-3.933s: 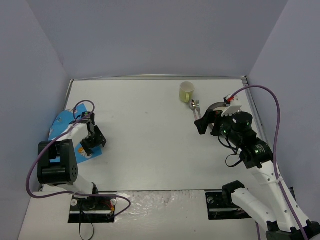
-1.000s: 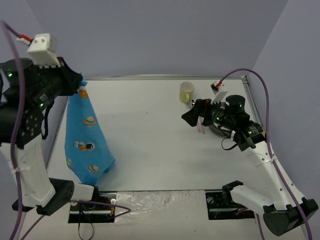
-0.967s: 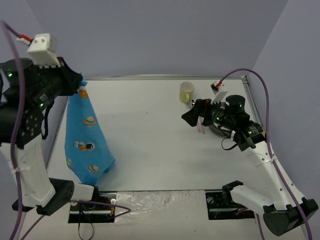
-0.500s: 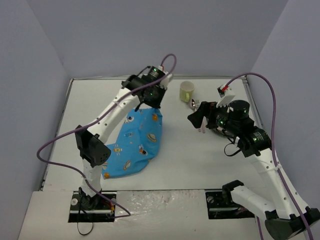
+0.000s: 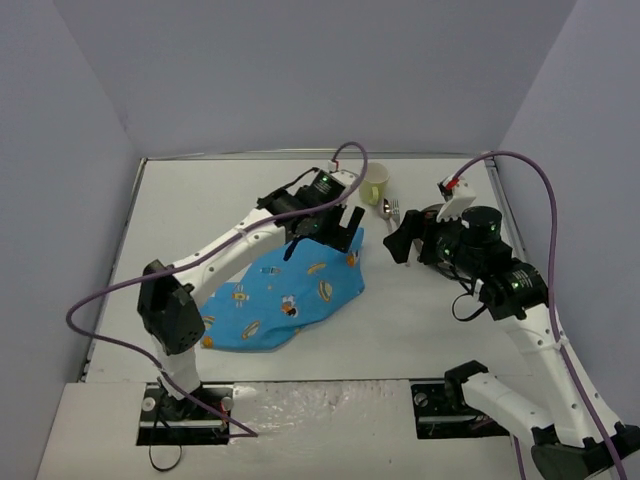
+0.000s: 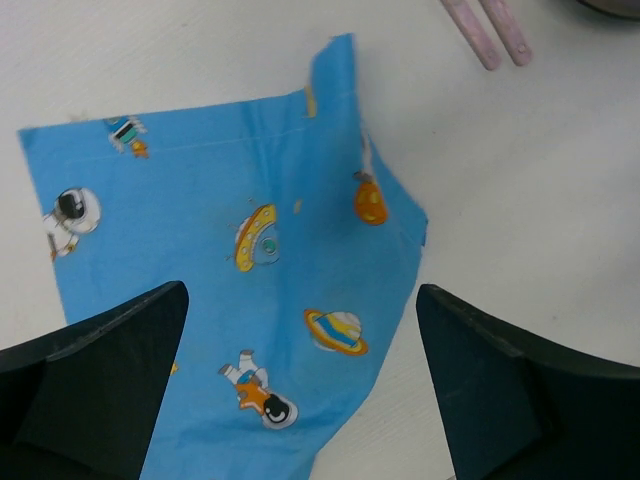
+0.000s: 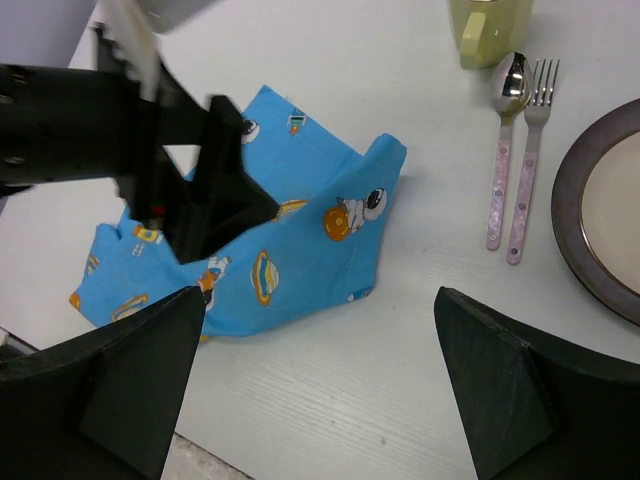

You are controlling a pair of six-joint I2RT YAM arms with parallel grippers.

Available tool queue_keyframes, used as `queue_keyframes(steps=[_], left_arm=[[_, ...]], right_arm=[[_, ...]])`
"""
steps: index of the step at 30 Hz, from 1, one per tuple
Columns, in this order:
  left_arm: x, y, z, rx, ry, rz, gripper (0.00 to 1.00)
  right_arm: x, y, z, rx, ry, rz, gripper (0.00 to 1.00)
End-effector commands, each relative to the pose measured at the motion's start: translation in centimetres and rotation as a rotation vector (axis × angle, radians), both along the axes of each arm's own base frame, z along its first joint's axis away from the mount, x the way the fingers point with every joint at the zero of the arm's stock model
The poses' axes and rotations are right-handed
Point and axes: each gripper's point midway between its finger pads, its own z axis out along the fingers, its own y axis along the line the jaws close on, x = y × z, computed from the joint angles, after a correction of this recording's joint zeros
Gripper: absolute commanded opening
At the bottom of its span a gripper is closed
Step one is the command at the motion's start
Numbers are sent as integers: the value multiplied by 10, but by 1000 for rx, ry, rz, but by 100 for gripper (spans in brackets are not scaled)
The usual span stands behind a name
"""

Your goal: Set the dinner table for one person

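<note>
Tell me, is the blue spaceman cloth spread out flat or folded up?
Mostly spread, not flat: the cloth lies on the table, but one corner is folded over and bunched.

The left arm (image 5: 240, 245) stretches slantwise across the table (image 5: 200, 200), above a rumpled blue cloth (image 5: 290, 295). Cup (image 5: 375, 183), spoon (image 7: 505, 130), fork (image 7: 530, 140) and plate (image 7: 568, 205) crowd the far right corner. A bare strip separates cloth from cutlery; the far left lies open.

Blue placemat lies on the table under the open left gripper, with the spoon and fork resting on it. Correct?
Not quite: the spoon and fork rest on the bare table, between the placemat and the plate, clear of both, as the right wrist view shows. The rest holds.
</note>
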Motion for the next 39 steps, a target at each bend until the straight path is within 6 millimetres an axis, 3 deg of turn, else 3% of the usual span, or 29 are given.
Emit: queue_keyframes(steps=[1, 4, 7, 9, 10, 11, 13, 14, 16, 21, 26, 28, 29, 33, 39], left_arm=[[27, 78, 86, -214, -174, 293, 97], [23, 129, 73, -217, -132, 440, 97], [5, 189, 50, -222, -62, 609, 97], [-12, 226, 18, -203, 8, 739, 97], [-19, 238, 10, -200, 25, 778, 97], [-23, 240, 15, -209, 16, 780, 97], [-44, 267, -14, -180, 70, 866, 97], [-51, 273, -18, -180, 72, 886, 97], [-65, 288, -43, -155, 123, 933, 97], [-89, 311, -81, -140, 209, 1024, 97], [-103, 326, -103, -142, 253, 1085, 96], [-105, 331, -109, -142, 265, 1107, 95], [-104, 331, -109, -144, 262, 1106, 95], [-105, 333, -113, -139, 275, 1132, 92], [-110, 334, -121, -146, 293, 1167, 91]], right_arm=[[18, 11, 14, -32, -46, 50, 94], [33, 22, 10, -55, -21, 97, 91], [48, 46, 0, -89, 14, 181, 90], [58, 66, -11, -129, 35, 238, 89], [62, 84, -29, -177, 61, 297, 89], [64, 86, -24, -175, 49, 301, 89], [71, 114, -50, -232, 86, 390, 89], [75, 122, -52, -241, 83, 412, 88], [83, 140, -77, -291, 111, 474, 87], [99, 182, -103, -325, 119, 584, 85], [112, 212, -137, -377, 126, 658, 84], [119, 218, -157, -407, 141, 668, 84], [121, 220, -153, -404, 131, 667, 84], [141, 236, -173, -455, 96, 659, 86], [171, 252, -187, -484, 50, 626, 86]])
